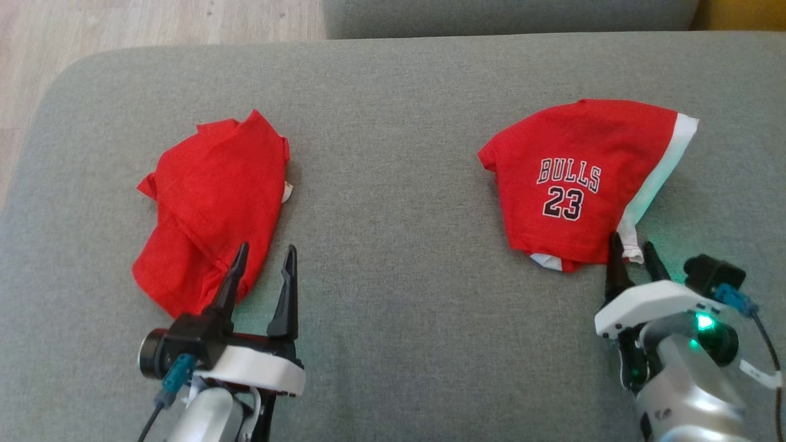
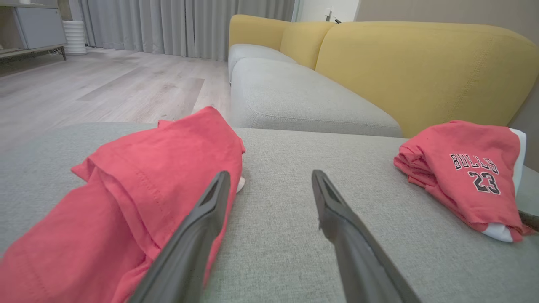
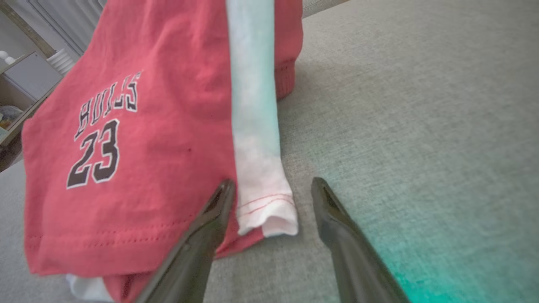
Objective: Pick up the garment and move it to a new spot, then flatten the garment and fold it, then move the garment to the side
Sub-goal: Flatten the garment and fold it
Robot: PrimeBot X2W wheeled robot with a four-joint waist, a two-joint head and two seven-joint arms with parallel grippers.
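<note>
Head view: two red garments lie well apart on a grey cushion (image 1: 393,215), a plain red garment (image 1: 212,202) to the robot's left and a Bulls garment (image 1: 571,178), printed "BULLS 23" with a white side strip, to its right. The left gripper (image 1: 267,248) sits at the near edge of the plain red garment with its fingers spread wide and nothing between them; one finger overlaps the cloth's lower corner and the other stands over bare cushion. In the left wrist view the left gripper (image 2: 269,176) shows the same wide gap, with grey fabric between the fingers (image 2: 198,235) and the rumpled red cloth alongside the left one. The right gripper (image 1: 631,242) is at the near right corner of the Bulls garment. In the right wrist view its fingers (image 3: 210,227) stand apart on either side of the hemmed end of the white strip (image 3: 261,185), not pressed onto it; the left finger lies over the red hem. Beyond the cushion are a yellow sofa (image 2: 421,71) and a pale wood floor (image 2: 105,88).
</note>
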